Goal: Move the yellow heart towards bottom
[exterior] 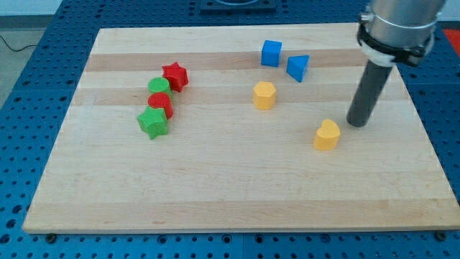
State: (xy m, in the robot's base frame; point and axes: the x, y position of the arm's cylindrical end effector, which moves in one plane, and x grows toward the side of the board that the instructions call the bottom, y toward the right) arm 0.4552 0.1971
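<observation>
the pale wooden worktop (237,194) lies on a blue perforated base (29,108). the yellow heart-shaped block (327,134) sits right of the middle, toward the worktop's right edge. my tip (356,124), the end of a plain dark rod with nothing to spread or pinch, stands just beside it on its upper right, not clearly touching. a yellow hexagonal block (264,95) lies near the centre, below a blue cube (271,53) and a blue triangular block (297,67). toward the left edge a red star block (175,75), green round block (159,87), red round block (160,103) and green star block (152,122) cluster.
</observation>
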